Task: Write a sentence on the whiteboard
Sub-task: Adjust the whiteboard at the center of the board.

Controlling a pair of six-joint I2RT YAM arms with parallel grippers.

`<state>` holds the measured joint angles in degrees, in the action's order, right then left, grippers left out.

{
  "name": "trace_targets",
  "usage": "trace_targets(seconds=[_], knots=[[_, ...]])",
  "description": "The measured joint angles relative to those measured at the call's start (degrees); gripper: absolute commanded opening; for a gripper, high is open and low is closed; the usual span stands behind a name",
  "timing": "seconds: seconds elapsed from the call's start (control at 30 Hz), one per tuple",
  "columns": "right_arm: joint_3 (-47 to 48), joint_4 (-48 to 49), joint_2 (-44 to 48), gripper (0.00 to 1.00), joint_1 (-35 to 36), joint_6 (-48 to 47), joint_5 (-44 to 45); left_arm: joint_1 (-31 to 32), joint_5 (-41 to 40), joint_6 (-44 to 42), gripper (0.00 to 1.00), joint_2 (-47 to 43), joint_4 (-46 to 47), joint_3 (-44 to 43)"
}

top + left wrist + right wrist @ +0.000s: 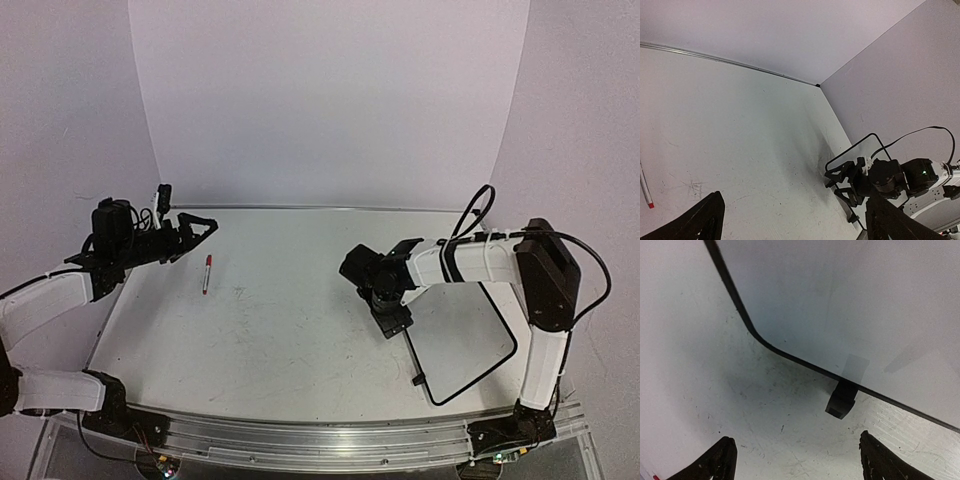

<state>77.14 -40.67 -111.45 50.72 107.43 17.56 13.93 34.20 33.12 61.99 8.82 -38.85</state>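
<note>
The whiteboard lies flat at the right of the table, white with a thin black frame. In the right wrist view its rounded corner, blank surface and one black foot show. My right gripper hovers open over its left edge, and the foot sits between the spread fingertips. A marker with a red end lies on the table at the left. My left gripper is open and empty, raised just behind the marker. The marker's end shows at the left wrist view's edge.
The scuffed white tabletop is enclosed by white walls behind and at both sides. A second whiteboard foot juts out on the near left edge. The right arm's cable loops above the board. The left wrist view shows the right gripper at the board.
</note>
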Motion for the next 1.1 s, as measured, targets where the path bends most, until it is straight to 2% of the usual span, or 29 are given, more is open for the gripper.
trace_targets(seconds=[0.4, 0.57, 0.7, 0.83, 1.1], knots=[[0.00, -0.93, -4.86, 0.77, 0.25, 4.66, 3.37, 0.00, -1.45, -2.25, 1.00, -3.25, -6.15, -0.44], [0.00, -1.01, -4.94, 0.62, 0.19, 5.56, 5.06, 0.00, -2.05, -3.67, 0.99, -3.38, -7.98, -0.85], [0.52, -1.21, -5.80, 0.54, 0.15, 6.05, 7.03, 0.00, -2.46, -4.57, 0.99, -3.38, -8.65, -1.27], [2.54, -3.08, -7.82, 0.38, 0.00, 6.19, 8.24, 0.00, -2.74, -4.90, 1.00, -3.38, -8.98, -1.27], [4.21, -5.64, -9.83, 0.20, -0.05, 3.12, 9.33, 0.00, -2.93, -5.43, 1.00, -3.38, -9.00, -1.27]])
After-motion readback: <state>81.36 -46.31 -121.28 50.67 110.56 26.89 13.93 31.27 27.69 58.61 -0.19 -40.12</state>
